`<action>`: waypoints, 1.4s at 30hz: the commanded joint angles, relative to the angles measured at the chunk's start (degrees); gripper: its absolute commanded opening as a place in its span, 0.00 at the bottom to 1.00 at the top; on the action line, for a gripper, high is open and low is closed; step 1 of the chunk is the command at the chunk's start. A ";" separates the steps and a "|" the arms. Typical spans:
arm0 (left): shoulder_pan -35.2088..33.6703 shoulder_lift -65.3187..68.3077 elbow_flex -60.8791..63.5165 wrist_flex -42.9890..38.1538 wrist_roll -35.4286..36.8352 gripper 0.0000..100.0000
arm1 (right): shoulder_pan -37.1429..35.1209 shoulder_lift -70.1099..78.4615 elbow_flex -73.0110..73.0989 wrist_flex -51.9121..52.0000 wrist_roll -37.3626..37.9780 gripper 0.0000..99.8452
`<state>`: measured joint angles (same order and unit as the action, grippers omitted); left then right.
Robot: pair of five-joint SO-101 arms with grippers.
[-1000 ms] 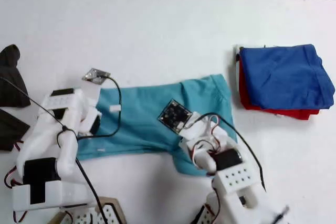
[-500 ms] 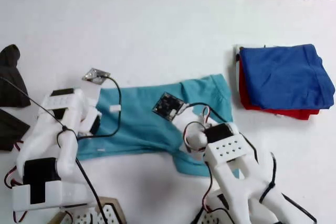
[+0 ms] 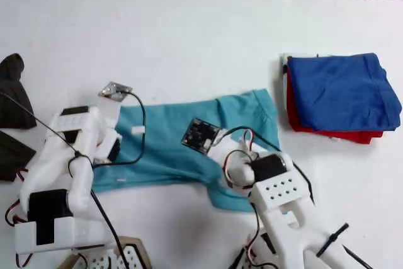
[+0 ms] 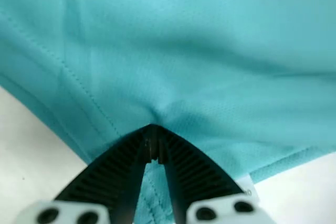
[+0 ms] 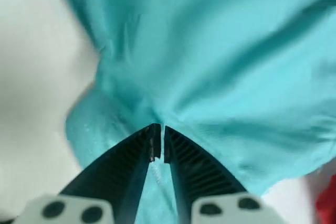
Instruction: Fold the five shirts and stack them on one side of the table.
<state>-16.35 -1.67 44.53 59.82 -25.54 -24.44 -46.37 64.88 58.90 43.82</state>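
Teal shirt flat on the bench, pinched at two spots.
High: your arms sit over it, folded stack near. L wrist: left hand nipping the fabric. R wrist: right hand ditto.

The shirt lies across the near middle of the table. The left gripper pinches its left end, and the right gripper pinches its near right part. A stack sits to its right, apart from it. Cloths lie at the left edge.
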 commanded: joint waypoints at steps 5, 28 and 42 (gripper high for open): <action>-1.67 0.62 -0.31 -1.32 0.70 0.03 | -0.04 7.52 1.32 -12.97 -3.60 0.02; -1.67 0.62 -0.31 -1.32 0.70 0.03 | -14.55 -2.68 6.68 6.02 -3.16 0.02; -1.67 0.62 -0.40 -1.32 0.62 0.03 | -3.82 -2.15 2.73 11.56 -2.46 0.16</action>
<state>-16.35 -1.67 44.53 59.82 -25.54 -29.01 -47.69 67.96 68.66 40.75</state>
